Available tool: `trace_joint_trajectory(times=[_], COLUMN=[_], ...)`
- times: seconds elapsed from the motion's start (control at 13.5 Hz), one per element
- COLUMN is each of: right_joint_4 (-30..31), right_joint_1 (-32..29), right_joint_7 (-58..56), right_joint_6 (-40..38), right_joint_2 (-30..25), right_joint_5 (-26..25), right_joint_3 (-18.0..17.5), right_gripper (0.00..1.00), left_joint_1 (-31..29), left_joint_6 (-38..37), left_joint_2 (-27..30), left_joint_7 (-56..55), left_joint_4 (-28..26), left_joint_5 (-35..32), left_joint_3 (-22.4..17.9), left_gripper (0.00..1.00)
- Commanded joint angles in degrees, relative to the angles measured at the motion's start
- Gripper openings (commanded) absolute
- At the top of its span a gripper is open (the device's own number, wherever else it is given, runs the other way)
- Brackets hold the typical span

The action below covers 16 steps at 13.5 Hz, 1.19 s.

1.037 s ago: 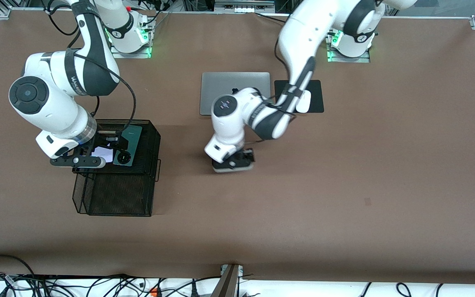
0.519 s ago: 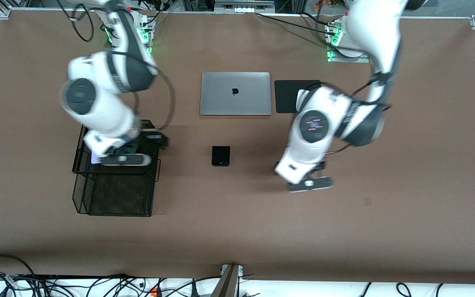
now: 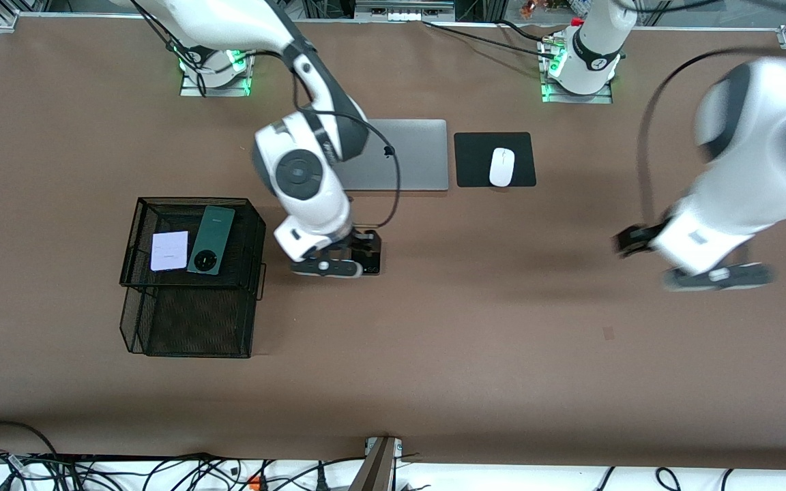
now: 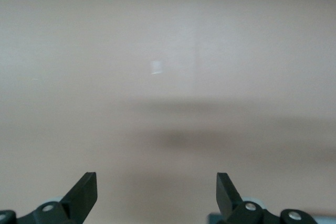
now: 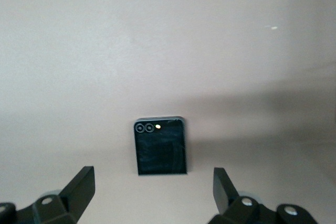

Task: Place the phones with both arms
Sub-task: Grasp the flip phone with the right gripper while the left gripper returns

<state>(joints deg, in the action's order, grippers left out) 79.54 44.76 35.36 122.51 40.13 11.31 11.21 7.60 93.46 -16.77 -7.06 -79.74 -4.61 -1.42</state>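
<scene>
The small black phone (image 3: 372, 254) lies flat on the brown table, nearer the front camera than the laptop. My right gripper (image 3: 359, 254) is open high above it and hides part of it. In the right wrist view the black phone (image 5: 160, 148) sits ahead of the wide-apart jaws of my right gripper (image 5: 152, 182), untouched. The pale lilac-white phone (image 3: 169, 251) and the long dark green phone (image 3: 211, 240) lie side by side on top of the black wire basket (image 3: 195, 200). My left gripper (image 3: 635, 240) is open over bare table toward the left arm's end. The left gripper (image 4: 157, 187) has nothing between its fingers.
A closed silver laptop (image 3: 413, 157) lies near the arms' bases, partly covered by the right arm. Beside it a white mouse (image 3: 501, 166) rests on a black pad (image 3: 475, 160). Cables run along the table edge nearest the front camera.
The left arm left the black phone on the table and swung toward its own end. The right arm came away from the basket and is still moving over the black phone.
</scene>
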Motion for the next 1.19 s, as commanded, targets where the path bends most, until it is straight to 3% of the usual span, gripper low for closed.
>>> trace_joint_trajectory(times=[0.0, 0.44, 1.11], right_joint_4=[-1.8, 2.2, 3.4], right_joint_1=[1.6, 2.2, 2.6], right_joint_7=[1.1, 0.4, 0.4], right_joint_6=[2.9, 8.3, 11.6], right_joint_2=[4.0, 6.6, 8.2], right_joint_5=[-0.6, -3.7, -3.6], right_joint_3=[0.3, 0.2, 0.1], right_gripper=[0.99, 0.99, 0.99], left_joint_1=[-4.1, -5.8, -5.7], left_joint_6=[-2.6, -4.7, -1.9], left_joint_2=[5.4, 15.9, 17.6], left_joint_7=[7.7, 9.7, 8.4], left_joint_4=[-3.2, -8.9, -8.4], left_joint_5=[0.9, 4.1, 5.9], left_joint_3=[1.2, 1.3, 2.1], left_gripper=[1.0, 1.0, 1.0])
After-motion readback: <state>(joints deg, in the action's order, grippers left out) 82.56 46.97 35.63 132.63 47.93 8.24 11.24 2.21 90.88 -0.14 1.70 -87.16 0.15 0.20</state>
